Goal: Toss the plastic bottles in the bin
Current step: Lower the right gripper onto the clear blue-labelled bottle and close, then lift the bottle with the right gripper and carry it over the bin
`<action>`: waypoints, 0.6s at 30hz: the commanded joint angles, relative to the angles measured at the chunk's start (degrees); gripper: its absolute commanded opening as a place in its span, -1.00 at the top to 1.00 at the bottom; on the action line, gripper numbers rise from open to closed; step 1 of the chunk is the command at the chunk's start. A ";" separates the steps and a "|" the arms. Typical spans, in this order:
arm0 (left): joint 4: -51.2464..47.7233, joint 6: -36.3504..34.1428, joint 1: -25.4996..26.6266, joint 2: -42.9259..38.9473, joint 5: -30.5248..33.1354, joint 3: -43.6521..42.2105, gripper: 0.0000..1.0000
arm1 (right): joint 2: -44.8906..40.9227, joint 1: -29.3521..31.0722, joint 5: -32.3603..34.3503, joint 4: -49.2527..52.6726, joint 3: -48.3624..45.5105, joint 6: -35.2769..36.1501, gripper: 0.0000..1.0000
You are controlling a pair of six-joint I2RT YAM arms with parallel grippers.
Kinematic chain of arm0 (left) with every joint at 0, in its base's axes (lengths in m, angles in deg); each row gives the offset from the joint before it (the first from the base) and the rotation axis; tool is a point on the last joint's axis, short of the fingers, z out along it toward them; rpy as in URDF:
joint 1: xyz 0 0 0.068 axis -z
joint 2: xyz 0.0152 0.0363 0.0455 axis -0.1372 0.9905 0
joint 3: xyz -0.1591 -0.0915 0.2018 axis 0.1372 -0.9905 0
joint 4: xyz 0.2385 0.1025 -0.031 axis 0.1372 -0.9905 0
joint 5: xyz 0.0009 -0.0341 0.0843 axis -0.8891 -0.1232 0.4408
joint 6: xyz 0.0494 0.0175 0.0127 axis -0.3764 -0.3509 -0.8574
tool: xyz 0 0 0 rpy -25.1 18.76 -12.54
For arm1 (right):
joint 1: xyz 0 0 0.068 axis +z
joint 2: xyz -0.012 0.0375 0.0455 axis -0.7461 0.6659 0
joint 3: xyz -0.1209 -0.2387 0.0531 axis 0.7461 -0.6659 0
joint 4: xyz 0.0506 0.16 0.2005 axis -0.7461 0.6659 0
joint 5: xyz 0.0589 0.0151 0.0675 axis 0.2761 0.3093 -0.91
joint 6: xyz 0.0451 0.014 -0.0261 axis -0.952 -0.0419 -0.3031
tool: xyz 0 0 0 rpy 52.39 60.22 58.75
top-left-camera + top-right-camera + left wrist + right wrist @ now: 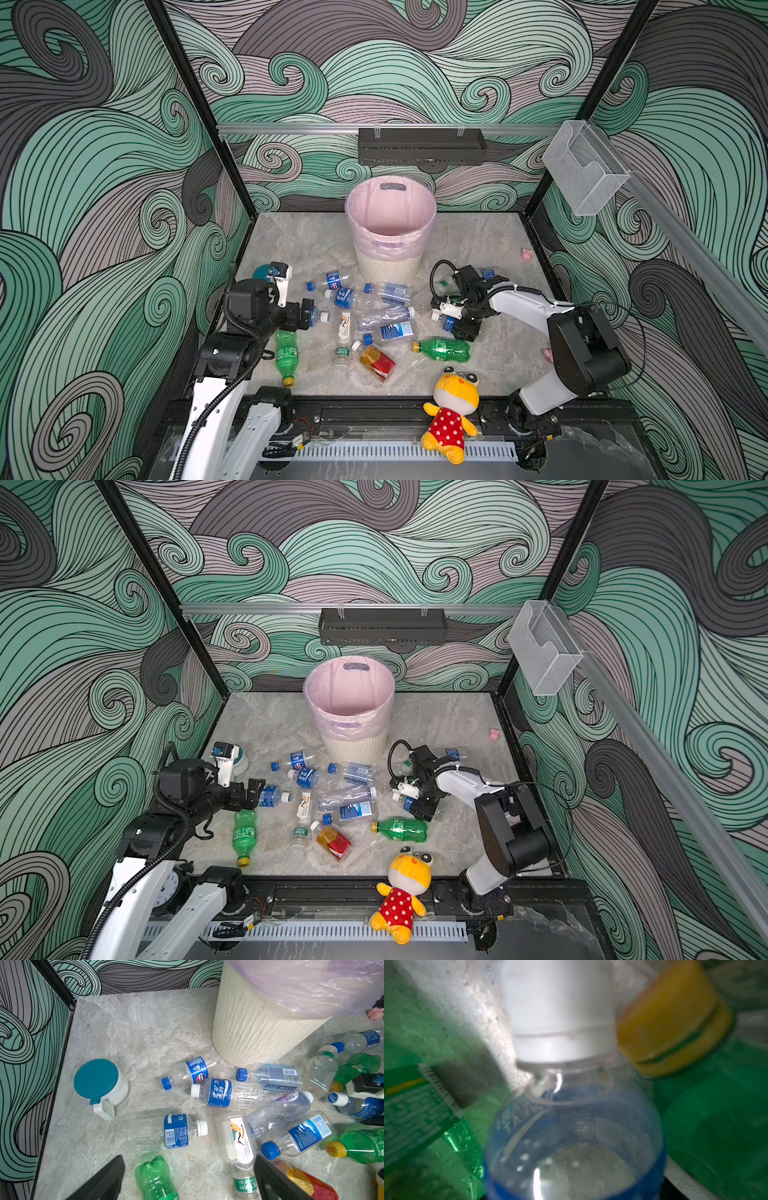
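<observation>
Several plastic bottles (386, 316) lie scattered on the stone floor in front of the bin (388, 268), a cream ribbed basket with a pink liner. Among them are a green one (286, 353), another green one (446, 348) and an amber one (377, 362). My left gripper (189, 1178) is open low over the floor, with a green bottle's base (153, 1176) between its fingers (108, 1180), touching neither. My right gripper (451, 322) straddles a blue-labelled, white-capped bottle (571, 1136). That bottle fills the right wrist view and hides the fingers.
A teal-lidded white cup (99, 1082) stands by the left wall. A yellow plush toy (451, 415) sits on the front rail. A small pink thing (527, 254) lies at the far right. A clear box (582, 170) and a black shelf (419, 145) hang on the walls.
</observation>
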 commanded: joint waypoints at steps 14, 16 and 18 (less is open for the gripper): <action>3.70 3.60 0.13 2.65 3.04 1.10 -0.97 | -21.33 0.42 -6.98 -3.86 1.09 -13.21 -0.05; 4.14 4.07 0.13 3.01 2.83 1.05 -0.97 | -23.96 0.44 -7.49 -3.71 2.52 -16.54 -0.03; 4.65 4.59 0.13 3.27 2.49 1.01 -0.97 | -26.07 0.31 -7.94 -4.17 3.42 -19.78 -0.01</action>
